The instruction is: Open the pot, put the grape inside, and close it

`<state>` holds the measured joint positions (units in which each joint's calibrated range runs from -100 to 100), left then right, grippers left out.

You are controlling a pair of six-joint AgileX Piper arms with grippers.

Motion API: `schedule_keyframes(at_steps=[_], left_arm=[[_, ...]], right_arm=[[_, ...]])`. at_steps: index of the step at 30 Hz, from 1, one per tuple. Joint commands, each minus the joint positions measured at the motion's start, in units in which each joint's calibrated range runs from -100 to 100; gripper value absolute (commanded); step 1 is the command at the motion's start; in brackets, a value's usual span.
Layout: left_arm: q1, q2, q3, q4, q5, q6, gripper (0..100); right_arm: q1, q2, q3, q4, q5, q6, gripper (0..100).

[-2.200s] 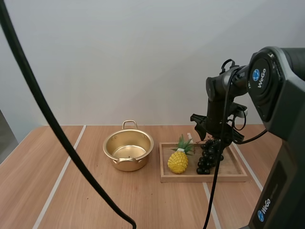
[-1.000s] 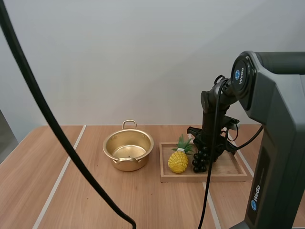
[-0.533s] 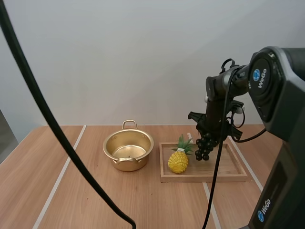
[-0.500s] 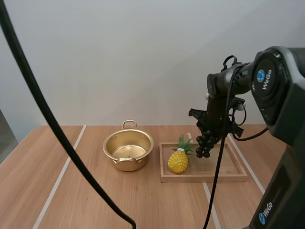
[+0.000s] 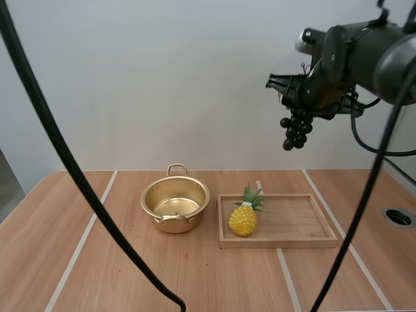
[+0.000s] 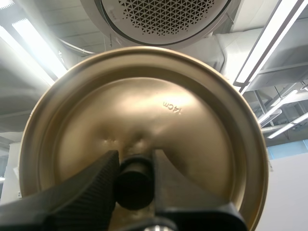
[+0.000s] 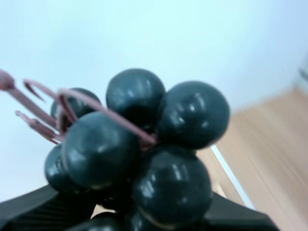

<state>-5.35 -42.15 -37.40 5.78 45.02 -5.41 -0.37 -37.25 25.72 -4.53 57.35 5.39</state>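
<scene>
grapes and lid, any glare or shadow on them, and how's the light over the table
Right wrist view: the grapes show soft pale highlights on glossy dark skins. Left wrist view: the lid has a dull golden sheen, darker around its knob. High view: even light, the pot glints inside, only a faint shadow beneath it.

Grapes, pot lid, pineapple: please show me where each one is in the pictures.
grapes (image 5: 296, 133), high view, middle of the hanging bunch.
pot lid (image 6: 159, 120), left wrist view, golden face beside the knob.
pineapple (image 5: 242, 221), high view, yellow body.
</scene>
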Motion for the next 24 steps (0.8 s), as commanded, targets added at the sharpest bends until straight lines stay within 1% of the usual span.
schedule_keyframes(at_steps=[1,3,4,7,11,14,17,20,24], left_arm=[[-0.03,-0.1,-0.3,0.4,-1.9,-0.4,0],[-0.03,-0.1,-0.3,0.4,-1.9,-0.4,0],[-0.03,-0.1,-0.3,0.4,-1.9,-0.4,0],[-0.03,-0.1,-0.3,0.4,-1.9,-0.4,0],[-0.03,-0.1,-0.3,0.4,-1.9,-0.4,0],[-0.03,-0.1,-0.3,0.4,-1.9,-0.4,0],[-0.03,-0.1,-0.3,0.4,-1.9,-0.4,0],[-0.03,-0.1,-0.3,0.4,-1.9,-0.4,0],[-0.03,-0.1,-0.3,0.4,-1.9,-0.4,0]], right_arm=[[1.7,-4.8,-0.5,7.5,-6.4,-13.4,0],[3.4,-5.9,-1.1,12.5,-6.5,-19.9,0],[4.4,-5.9,-1.7,14.0,-5.4,-22.4,0],[7.7,-4.5,-3.5,15.3,-2.2,-25.9,0],[11.9,0.1,-6.1,15.2,3.8,-30.5,0],[14.7,3.7,-7.6,13.0,6.0,-31.4,0],[16.7,6.9,-7.6,10.8,4.9,-31.4,0],[17.8,10.4,-7.6,10.0,2.5,-31.4,0],[18.7,15.8,-7.6,10.0,2.4,-31.5,0]])
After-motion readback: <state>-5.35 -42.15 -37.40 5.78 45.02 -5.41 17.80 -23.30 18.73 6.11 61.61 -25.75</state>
